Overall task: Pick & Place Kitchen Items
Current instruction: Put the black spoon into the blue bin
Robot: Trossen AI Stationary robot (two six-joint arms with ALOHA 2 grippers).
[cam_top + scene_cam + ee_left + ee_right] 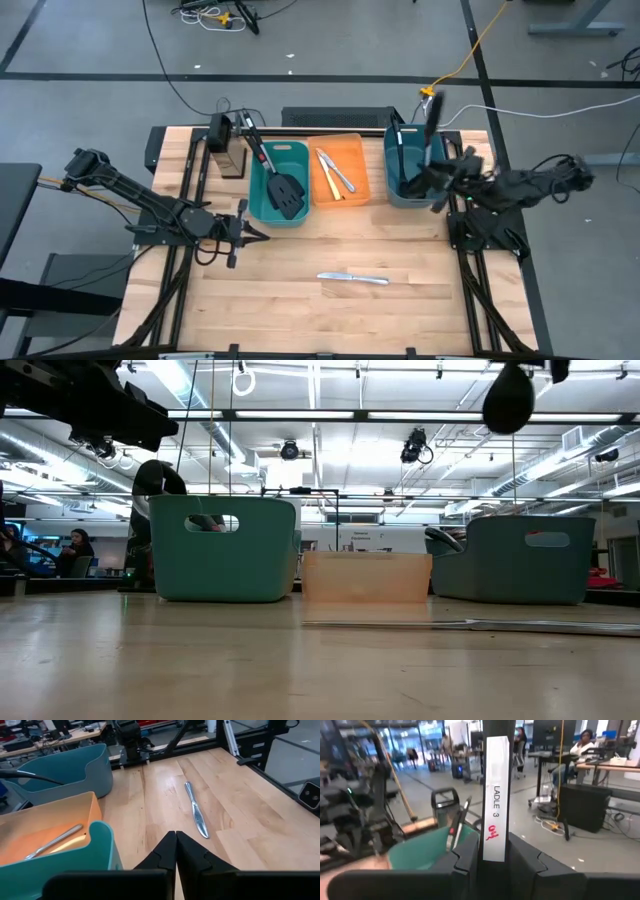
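My right gripper [436, 178] is shut on a black ladle [432, 120] over the right teal bin [395, 180]. The ladle's bowl [510, 400] hangs high above that bin. My left gripper [262, 236] is shut and empty, well above the table by the near corner of the left teal bin [257, 205]. That bin holds two black slotted spatulas [285, 190]. The orange bin [355, 145] holds a silver knife and a yellowish stick [333, 175]. One silver knife [352, 279] lies flat on the table; it also shows in the left wrist view [196, 812]. My right gripper pinches the ladle's handle between its two fingers, at the stretch with the white label "LADLE 3" [495, 820]. The fingers [470, 852] come level from the table's right side and lie across the handle. The ladle hangs upright, bowl down, lifted clear of the bin.
The three bins stand in a row at the table's far side. A dark box [228, 150] stands left of the left teal bin. Another ladle's handle [445, 540] peeks over the right bin's rim. People sit in the room beyond the table.
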